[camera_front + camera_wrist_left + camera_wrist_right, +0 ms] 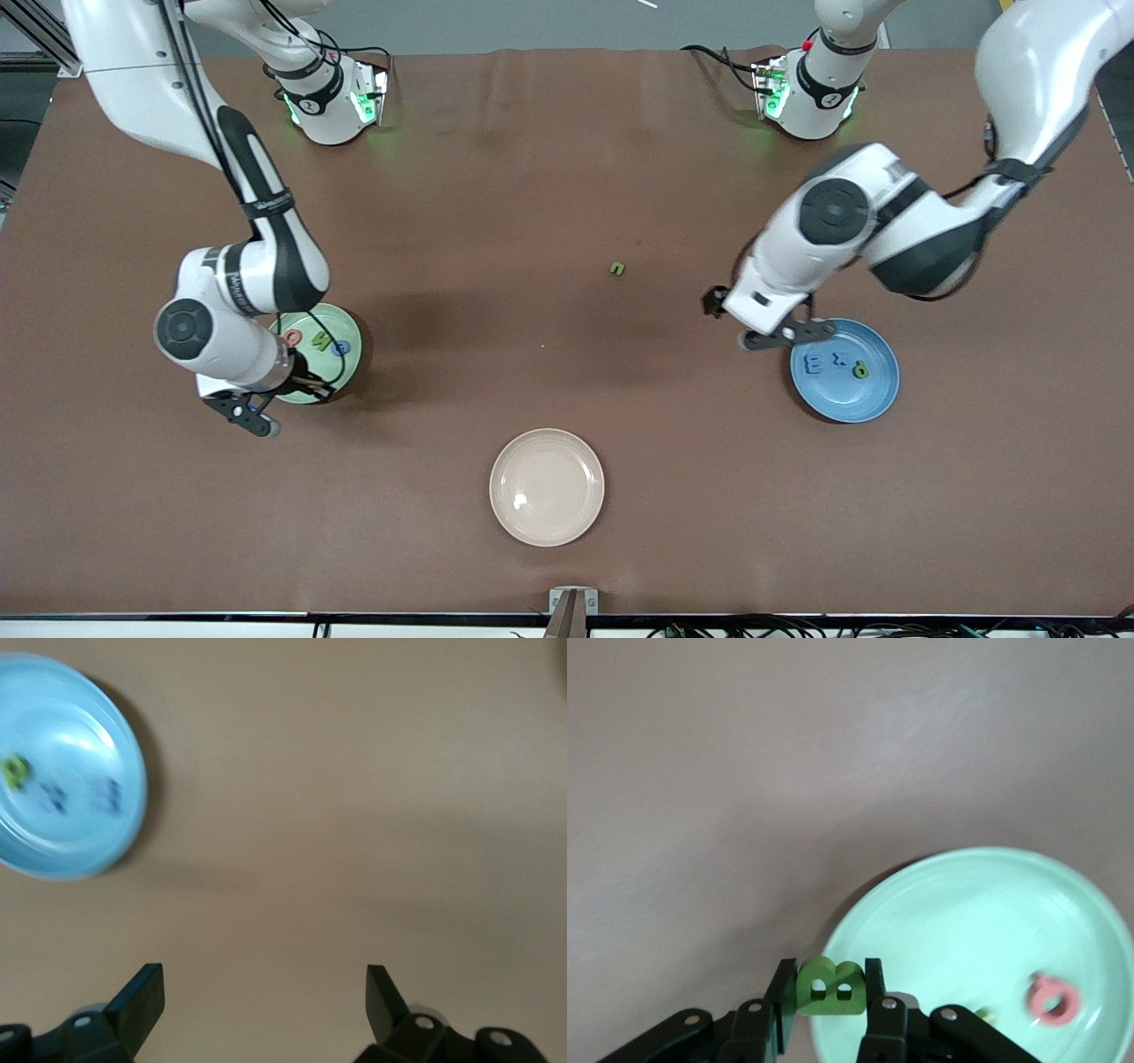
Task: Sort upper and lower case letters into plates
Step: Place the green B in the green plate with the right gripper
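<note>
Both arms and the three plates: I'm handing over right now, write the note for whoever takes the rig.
Right gripper: shut on a green letter B, at the edge of the mint green plate.
Left gripper: open, holding nothing, beside the blue plate.
Done: mint green plate holds a pink letter and others; blue plate holds three letters.
Left: release the B; one small green letter lies loose mid-table, between the plates. The beige plate, nearest the front camera, holds nothing.
</note>
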Available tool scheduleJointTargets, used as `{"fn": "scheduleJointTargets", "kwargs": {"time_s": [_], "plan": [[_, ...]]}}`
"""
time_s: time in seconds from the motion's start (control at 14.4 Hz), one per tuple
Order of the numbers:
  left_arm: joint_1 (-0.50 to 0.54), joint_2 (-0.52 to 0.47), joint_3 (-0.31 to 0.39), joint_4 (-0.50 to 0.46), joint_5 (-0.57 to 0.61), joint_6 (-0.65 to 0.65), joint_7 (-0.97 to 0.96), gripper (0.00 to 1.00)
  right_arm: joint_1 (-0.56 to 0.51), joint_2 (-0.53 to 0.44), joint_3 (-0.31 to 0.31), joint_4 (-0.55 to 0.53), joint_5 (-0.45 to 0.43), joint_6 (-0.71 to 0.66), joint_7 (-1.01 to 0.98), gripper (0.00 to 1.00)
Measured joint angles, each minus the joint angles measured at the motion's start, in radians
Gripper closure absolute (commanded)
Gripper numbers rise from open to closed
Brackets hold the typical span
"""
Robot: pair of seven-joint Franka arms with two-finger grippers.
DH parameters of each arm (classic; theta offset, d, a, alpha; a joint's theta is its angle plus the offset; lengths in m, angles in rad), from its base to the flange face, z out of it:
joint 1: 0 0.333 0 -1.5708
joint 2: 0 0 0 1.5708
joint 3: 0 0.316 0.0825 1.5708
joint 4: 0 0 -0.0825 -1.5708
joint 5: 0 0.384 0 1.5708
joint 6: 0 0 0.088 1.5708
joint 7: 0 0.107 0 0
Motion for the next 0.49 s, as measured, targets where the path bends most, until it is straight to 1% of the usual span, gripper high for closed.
{"fn": "scheduleJointTargets", "kwargs": {"time_s": [0.14, 0.21, 0.35, 0.49], "plan": [[-0.088, 0.001, 0.008, 0.000, 0.000, 0.000, -0.121, 0.00, -0.030, 0.004, 0.000, -0.008, 0.000, 0.001, -0.060, 0.99], [-0.123, 0.003, 0.017, -0.001, -0.001, 0.000, -0.148, 0.00, -0.040, 0.005, 0.001, -0.016, 0.000, 0.003, -0.084, 0.99], [-0.196, 0.015, 0.045, -0.002, -0.001, 0.000, -0.160, 0.00, -0.058, 0.008, 0.001, -0.039, 0.000, 0.015, -0.122, 0.99], [-0.287, 0.029, 0.087, -0.002, -0.001, 0.019, -0.160, 0.00, -0.073, 0.009, 0.002, -0.082, 0.000, 0.060, -0.147, 0.99]]}}
